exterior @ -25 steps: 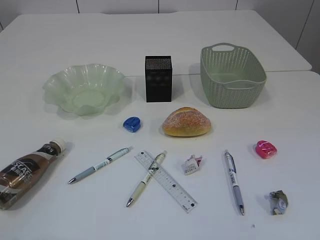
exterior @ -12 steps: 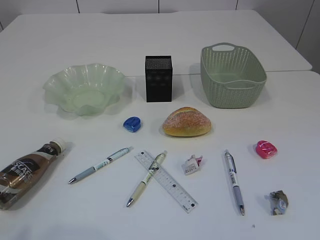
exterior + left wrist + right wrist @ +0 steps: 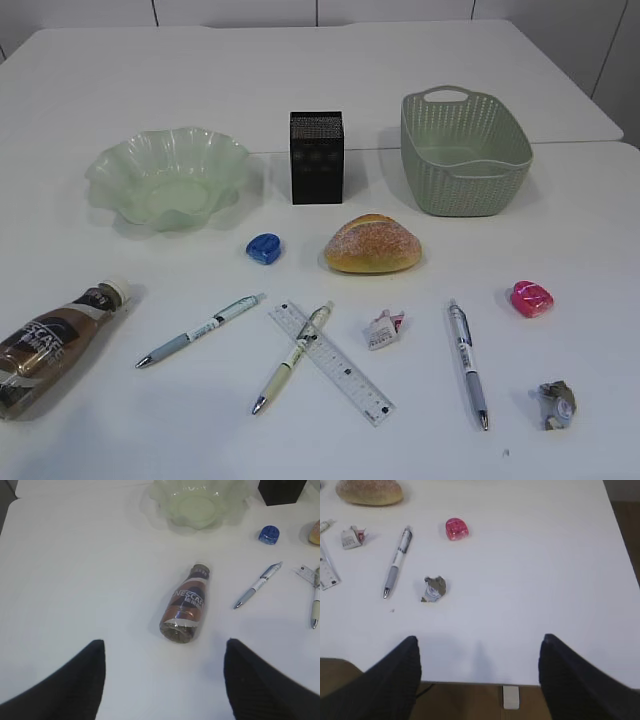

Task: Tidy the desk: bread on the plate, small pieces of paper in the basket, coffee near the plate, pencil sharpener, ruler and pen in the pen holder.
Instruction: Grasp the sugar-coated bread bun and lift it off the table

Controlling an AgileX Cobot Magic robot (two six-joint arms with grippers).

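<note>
The coffee (image 3: pixel 185 605) lies on its side just ahead of the left gripper (image 3: pixel 165 680), cap toward twelve o'clock and the plate (image 3: pixel 197 500), its long axis running straight away from the spread, empty jaws. The right gripper (image 3: pixel 477 677), equally wide and empty, hangs at the desk's near edge (probably nearer the paper (image 3: pixel 434 589) at eleven).

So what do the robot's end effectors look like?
Only the fingers show, at the bottom of each wrist view. The left end effector has two black, broad, wedge-shaped fingers; one shows fine ridges. The right end effector looks the same: two dark, chunky fingers. No cables or markings are visible.
</note>
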